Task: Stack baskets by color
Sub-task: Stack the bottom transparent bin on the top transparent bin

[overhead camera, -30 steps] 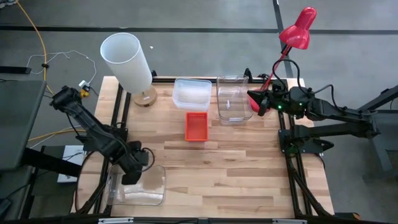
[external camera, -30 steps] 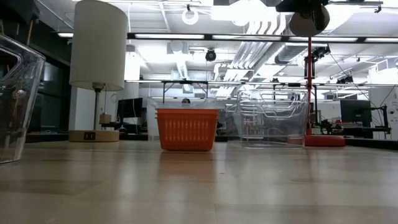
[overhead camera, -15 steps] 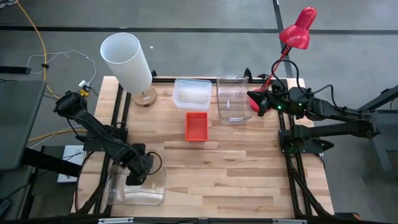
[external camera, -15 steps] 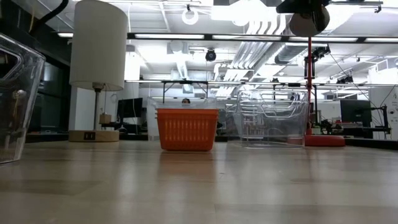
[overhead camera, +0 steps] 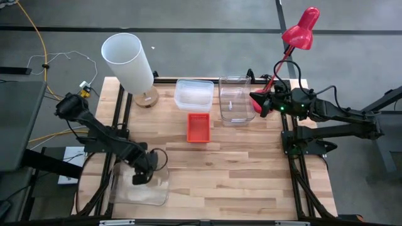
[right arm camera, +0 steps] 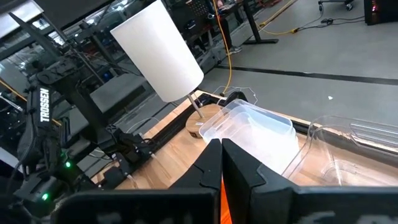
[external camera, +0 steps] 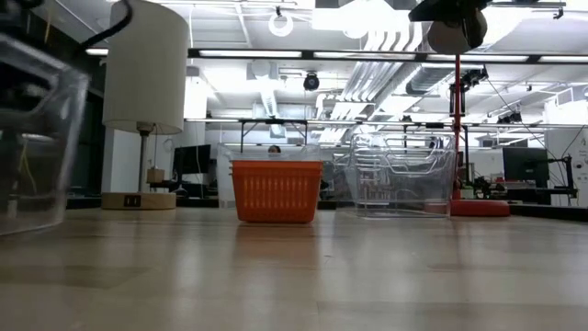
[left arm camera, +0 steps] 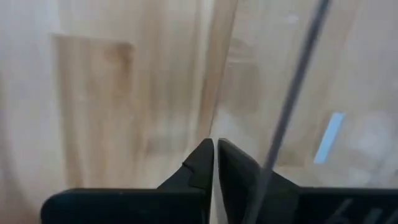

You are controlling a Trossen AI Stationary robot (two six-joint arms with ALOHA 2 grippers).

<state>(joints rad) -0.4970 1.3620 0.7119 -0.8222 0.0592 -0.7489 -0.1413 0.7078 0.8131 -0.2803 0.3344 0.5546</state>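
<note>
High view: left gripper (overhead camera: 139, 177) sits at the near-left corner of the desk (overhead camera: 251, 176), down over the far wall of a clear bin (overhead camera: 141, 188) lying there. Left wrist view shows my fingers (left arm camera: 202, 163) pinched nearly together with a thin clear wall edge running just beside them. I read that as clamped on the bin wall, though I can't confirm the wall is actually between the pads. In the low view the bin looks tilted, near side lifted off the wood, which fits a grip.

Right gripper (overhead camera: 254, 98) is parked at the far-right edge, just beside the tall clear bin (overhead camera: 235, 99), fingers closed with nothing in them.

Other task items:
- orange basket (overhead camera: 198, 127) mid-desk, toward the far edge. I can't tell from above whether it is one basket or several nested.
- shallow clear bin (overhead camera: 193, 94) just beyond it at the far edge, beside the tall one.
- white lamp (overhead camera: 129, 63) at the far-left corner and red lamp (overhead camera: 300, 29) at the far right are not part of the job.

Step in hand, as I judge it: picking up the near-left clear bin to join the clear group at the far edge.

Next move calls for a straight lift first to check the wall doesn't slip. It's a one-wall pinch, so the bin will hang and swing. Then carry it across toward the far edge, passing clear of the orange basket, and line it up square over the tall bin before lowering. Main risk is the smooth plastic sliding out of the pinch.
</note>
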